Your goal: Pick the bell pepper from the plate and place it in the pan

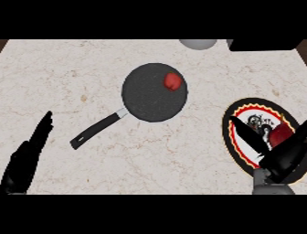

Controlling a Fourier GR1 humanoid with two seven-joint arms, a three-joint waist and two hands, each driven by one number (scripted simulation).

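Head view shows something lying inside the pan point(149, 103), a small red lump against the far right part of its dark floor. The pan sits mid-table, and its handle point(99, 129) points toward the near left. The plate point(229, 132) is well apart from it at the near right of the table point(61, 73).

The right hand point(282, 159) hangs over the plate with its fingers and thumb straight and spread in a wide V, and it has hold of nothing. A dark red patch point(282, 132) shows on the plate between them; it is the bell pepper lying there. The left hand point(27, 157) rests at the near left, with flat fingers pointing far and nothing in it.

Judging by how things lie, the pepper is still on the plate, so what remains is grasping it and placing it in the pan. To do that well:

- Raise the hand before moving it sideways, so the fingers do not catch the plate's rim and slide it.
- Bring the hand across toward the pan, not back toward the near edge.
- Leave the pan handle alone, since a knock there would swing the pan and could roll the red lump.
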